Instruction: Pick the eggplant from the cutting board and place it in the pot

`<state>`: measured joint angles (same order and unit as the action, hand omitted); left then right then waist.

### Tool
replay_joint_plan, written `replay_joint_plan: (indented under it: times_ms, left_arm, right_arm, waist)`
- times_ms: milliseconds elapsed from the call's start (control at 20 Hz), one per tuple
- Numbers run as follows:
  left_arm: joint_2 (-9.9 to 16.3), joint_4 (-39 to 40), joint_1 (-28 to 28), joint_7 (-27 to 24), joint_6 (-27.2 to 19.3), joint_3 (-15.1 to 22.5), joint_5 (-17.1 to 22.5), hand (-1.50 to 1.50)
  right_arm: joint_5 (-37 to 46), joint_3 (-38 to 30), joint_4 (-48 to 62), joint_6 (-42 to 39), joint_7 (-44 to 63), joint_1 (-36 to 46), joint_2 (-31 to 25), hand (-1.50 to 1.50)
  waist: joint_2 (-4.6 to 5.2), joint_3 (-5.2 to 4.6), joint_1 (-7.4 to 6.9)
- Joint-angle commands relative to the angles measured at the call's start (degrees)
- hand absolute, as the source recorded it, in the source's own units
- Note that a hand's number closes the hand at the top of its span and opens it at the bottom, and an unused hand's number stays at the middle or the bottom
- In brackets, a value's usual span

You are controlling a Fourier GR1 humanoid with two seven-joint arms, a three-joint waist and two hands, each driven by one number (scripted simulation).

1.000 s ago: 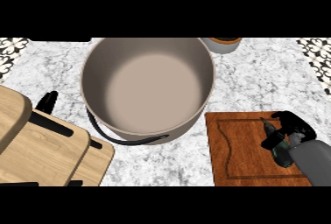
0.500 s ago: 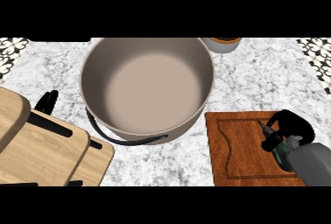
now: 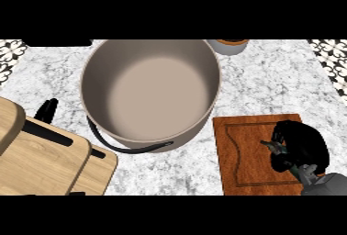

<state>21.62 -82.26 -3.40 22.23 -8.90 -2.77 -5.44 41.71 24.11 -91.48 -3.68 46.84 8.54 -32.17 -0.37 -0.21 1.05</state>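
A large grey pot (image 3: 92, 69) with a black handle stands in the middle of the marble counter, with nothing inside. To its lower right lies the brown wooden cutting board (image 3: 237, 151). My right hand (image 3: 301, 147) rests on the board's right half, fingers curled round a dark thing that I take for the eggplant (image 3: 274, 148). Only a small dark greenish end shows at the hand's left side; the hand hides the rest. My left hand (image 3: 46, 110) shows at the far left beside the pot, fingers straight and pointing up, resting.
Pale wooden blocks with black strips (image 3: 41, 156) fill the lower left corner, close to the pot's handle (image 3: 125, 148). A small grey cup (image 3: 229, 46) with something brown inside stands at the back, right of the pot. Patterned tiles (image 3: 332, 55) border the counter.
My right hand has shifted slightly down and left on the board and its fingers look more closed round the dark thing. The left hand and the pot have not moved.
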Motion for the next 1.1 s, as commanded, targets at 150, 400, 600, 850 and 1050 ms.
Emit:
replay_joint_plan:
  times_ms: [150,400,600,850,1050]
  left_arm:
    - [-0.61,-0.04,1.75,-1.58,-0.05,-0.63,-0.08,0.0]
    - [-0.42,-1.08,-1.55,0.94,0.19,-0.6,0.04,0.0]
    - [-1.53,-1.9,0.38,-0.53,0.08,0.47,-0.76,0.0]
    - [-0.39,-0.5,-1.12,-0.56,1.26,-0.98,-0.74,0.0]
    - [-0.46,-0.35,-3.67,1.56,2.4,-0.93,-0.43,0.0]
  right_arm:
    - [9.28,1.25,-23.78,5.44,5.63,-7.02,-2.85,1.5]
    - [12.25,-2.73,-34.62,7.35,4.69,0.72,-3.44,1.5]
    - [14.57,-2.61,-41.75,7.16,6.11,4.7,-0.62,1.5]
    - [16.16,-0.23,-45.7,-6.93,13.71,19.53,3.71,1.5]
    - [12.28,1.94,-39.23,-15.28,18.84,32.34,12.55,1.5]
  waist:
    - [-0.27,0.13,0.71]
    - [-0.31,0.16,0.32]
    - [0.0,0.16,-0.81]
    - [0.18,0.06,-1.59]
    - [0.18,0.05,-1.67]
